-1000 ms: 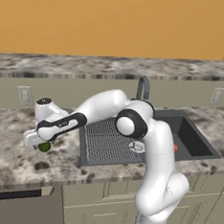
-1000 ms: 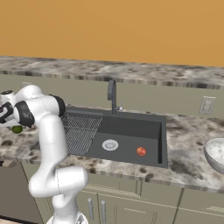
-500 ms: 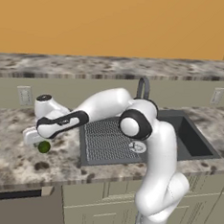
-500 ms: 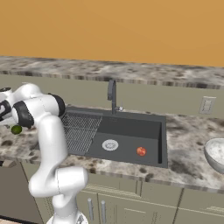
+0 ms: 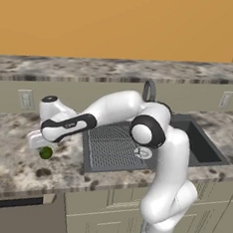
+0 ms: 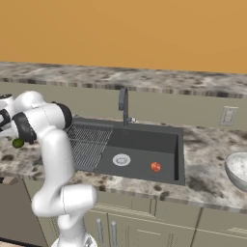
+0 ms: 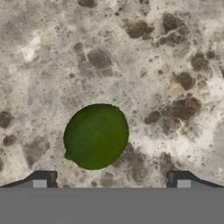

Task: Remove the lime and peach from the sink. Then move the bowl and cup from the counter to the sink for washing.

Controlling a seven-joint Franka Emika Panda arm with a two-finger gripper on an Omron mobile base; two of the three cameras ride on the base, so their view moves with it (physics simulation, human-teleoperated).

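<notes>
My gripper (image 7: 111, 179) hangs with its jaws spread wide and nothing between them, just above the lime (image 7: 96, 136), which sits on the speckled worktop (image 7: 144, 65) left of the sink (image 5: 201, 146), apart from both fingertips. The lime looks firm, light and smooth-skinned, so I judge it could roll at a nudge; any grasp would go across its widest middle. It is close to round, with no clear long axis, only a small nub at one edge. The peach (image 6: 155, 167) lies in the basin near the drain (image 6: 121, 159), and the bowl (image 6: 237, 170) waits on the worktop at the far right.
</notes>
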